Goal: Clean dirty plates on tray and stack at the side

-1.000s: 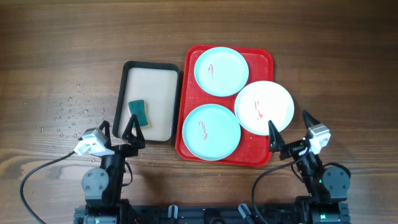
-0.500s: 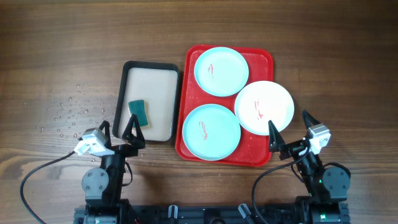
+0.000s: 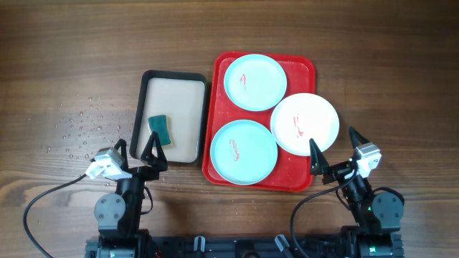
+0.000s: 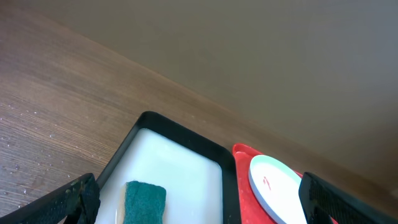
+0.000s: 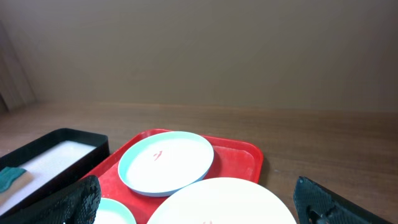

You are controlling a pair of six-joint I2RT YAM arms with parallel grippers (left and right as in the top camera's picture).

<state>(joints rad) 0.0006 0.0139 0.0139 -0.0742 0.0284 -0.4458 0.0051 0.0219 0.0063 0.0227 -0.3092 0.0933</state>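
From overhead, you have all three plates on the red tray [image 3: 300, 72]: the far blue plate [image 3: 254, 82], the near blue plate [image 3: 244, 151], and the white plate [image 3: 304, 123] overhanging the right rim, each smeared red. Your left pincer [image 3: 137, 149] and right pincer [image 3: 332, 142] are both spread and hold nothing.

The left wrist view shows the sponge [image 4: 145, 200] lying untouched in the small tray [image 4: 180, 134].

The right wrist view shows only plates on the tray.

Nothing looks cleaned or stacked yet.
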